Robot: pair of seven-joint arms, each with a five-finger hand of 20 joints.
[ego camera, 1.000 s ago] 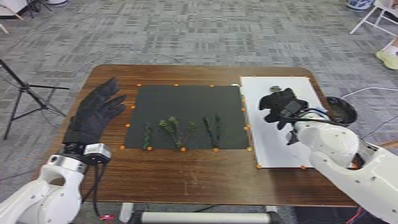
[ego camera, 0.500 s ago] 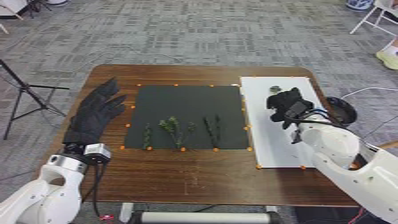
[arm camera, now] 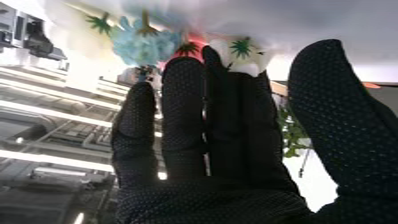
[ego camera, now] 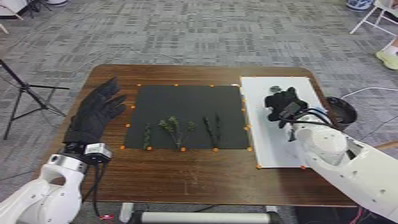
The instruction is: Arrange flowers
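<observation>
My left hand point(ego camera: 93, 112) lies open with straight fingers along the left of the black mat point(ego camera: 182, 100). Green stems stand out on the mat's near half: a thin sprig point(ego camera: 147, 136), a leafy branching one point(ego camera: 171, 126) and slim dark ones point(ego camera: 212, 131). My right hand point(ego camera: 284, 104) is over the white board point(ego camera: 277, 150), close to a small flower point(ego camera: 275, 89). In the right wrist view, the right hand point(arm camera: 222, 165) has straight fingers and its thumb apart. Beyond the fingertips are a blue flower point(arm camera: 142, 45), a white flower point(arm camera: 249, 59) and some red; green leaves point(arm camera: 291, 131) show between fingers and thumb.
Orange markers edge the mat and the board. A dark round object point(ego camera: 343, 111) sits at the table's right edge, beside the right forearm. Brown tabletop point(ego camera: 191, 175) lies in front of the mat. A black tripod point(ego camera: 27, 95) stands on the floor at the left.
Over the white board, my right hand first shifted slightly right and then a little back left, its wrist turning. The left hand and the stems have kept their places.
</observation>
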